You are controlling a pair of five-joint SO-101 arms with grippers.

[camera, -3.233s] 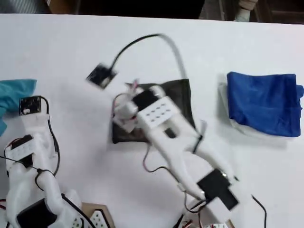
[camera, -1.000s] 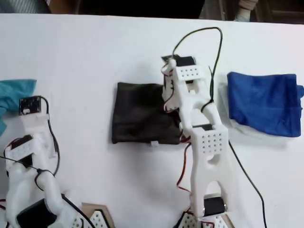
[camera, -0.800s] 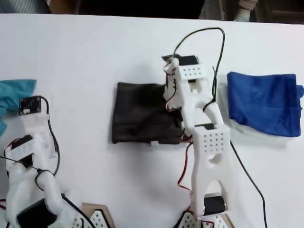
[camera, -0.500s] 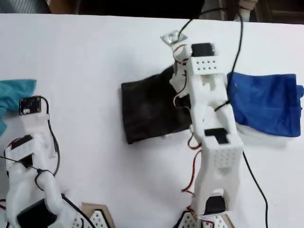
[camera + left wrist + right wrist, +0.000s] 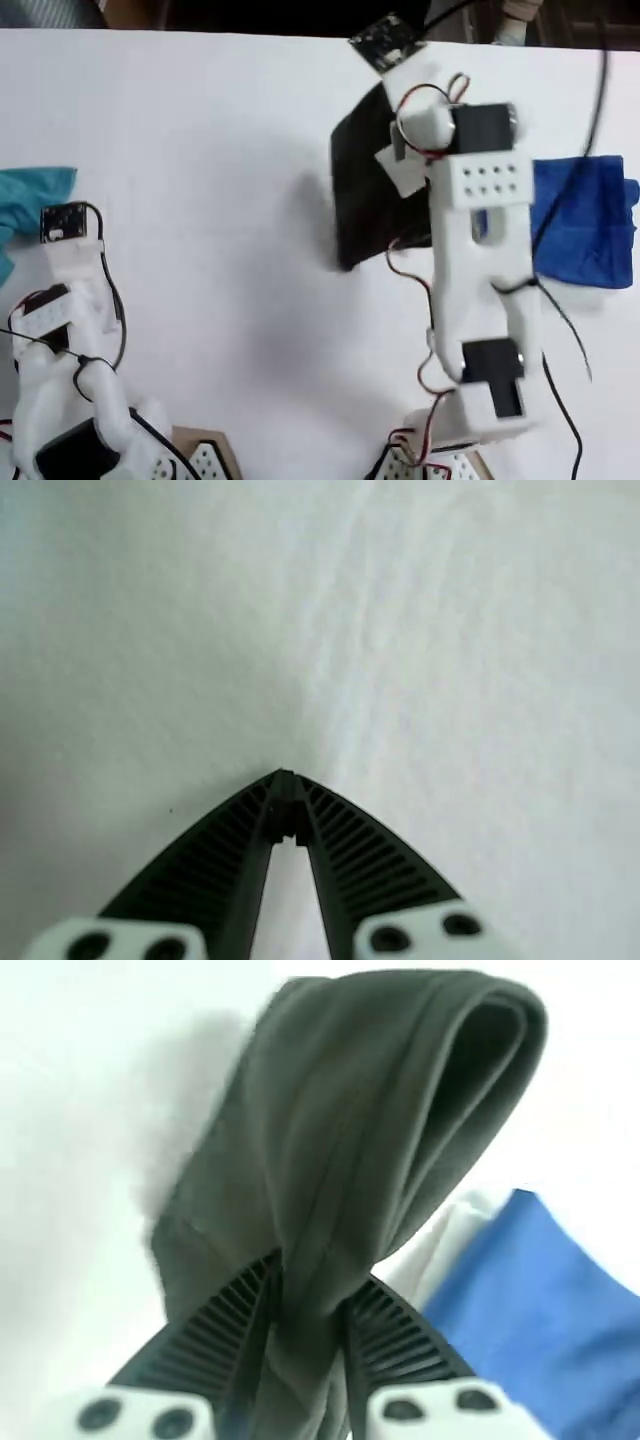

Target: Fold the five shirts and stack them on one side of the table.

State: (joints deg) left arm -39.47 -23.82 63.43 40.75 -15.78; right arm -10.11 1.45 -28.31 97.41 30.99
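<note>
Black shirt [image 5: 360,190] was the one in play. The right gripper [image 5: 312,1280] had its fingers pinched on a bunched edge of it, and from the right wrist view the rest of the cloth draped away from the jaws in a thick folded loop. From the high view it sat just beside the blue shirt [image 5: 590,220], on that shirt's inner side toward the middle of the table [image 5: 200,150], and it threw a soft shadow on the white top on the side away from the blue shirt. The right arm [image 5: 480,280] ran up between the two and covered the blue shirt's near edge. The blue shirt itself lay folded, with a bit of white shirt [image 5: 450,1230] poking out from under it on the side facing the black one.

Way across from the blue shirt, at the opposite edge, a teal shirt [image 5: 35,195] lay bunched up and partly cut off by the frame. The left arm [image 5: 60,300] was over on that same far side, well apart from the blue shirt. The left gripper [image 5: 285,780] had its fingers pressed together at the tips, nothing between them, just bare white tabletop underneath.
</note>
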